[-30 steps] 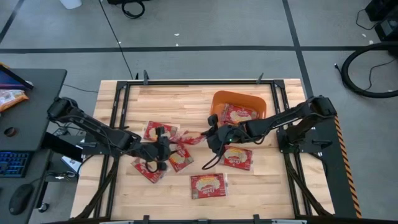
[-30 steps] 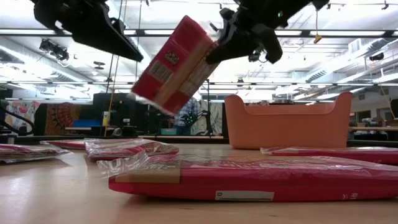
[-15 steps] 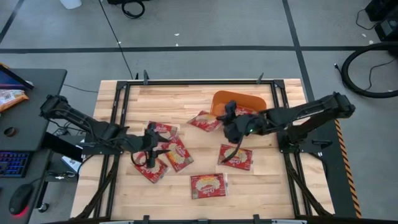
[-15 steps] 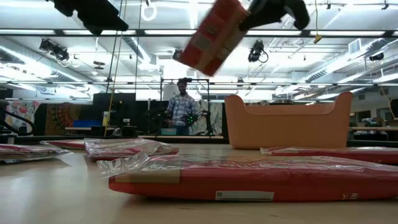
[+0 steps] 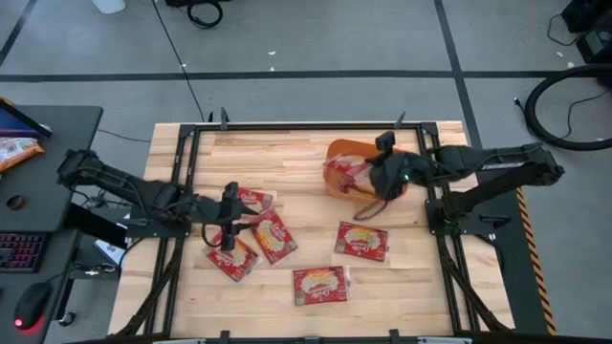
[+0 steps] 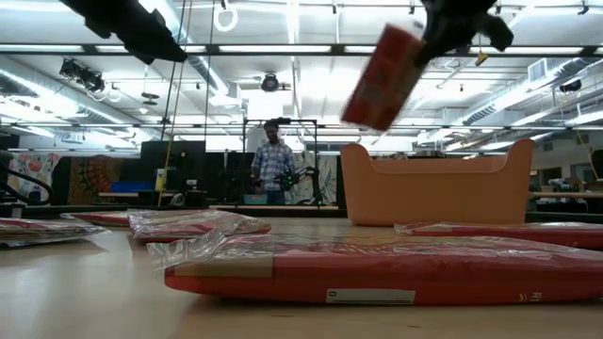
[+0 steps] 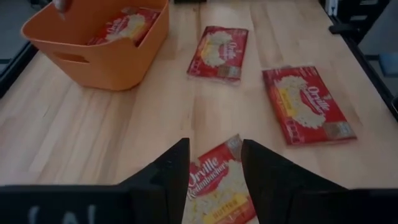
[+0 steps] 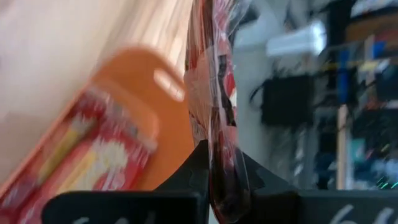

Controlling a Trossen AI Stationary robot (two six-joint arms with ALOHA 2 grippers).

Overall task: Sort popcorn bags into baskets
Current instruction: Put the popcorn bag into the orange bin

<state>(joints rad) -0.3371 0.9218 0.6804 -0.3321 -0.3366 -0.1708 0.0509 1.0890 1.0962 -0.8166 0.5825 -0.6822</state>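
Two bags (image 5: 368,176) in the tub (image 5: 337,153); five (image 5: 320,285) left of it on the table (image 5: 296,158)

right gripper (image 5: 368,177) holding flat red popcorn packet (image 5: 346,175) over orange plastic tub (image 5: 349,153) | left gripper (image 5: 228,215) hovering above three table packets, fingers apart

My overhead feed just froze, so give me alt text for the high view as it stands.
The right gripper holds a popcorn bag over the orange basket, which already has two bags in it. The left gripper, open, hovers above a cluster of three popcorn bags on the wooden table; two more lie apart nearer the table's middle.
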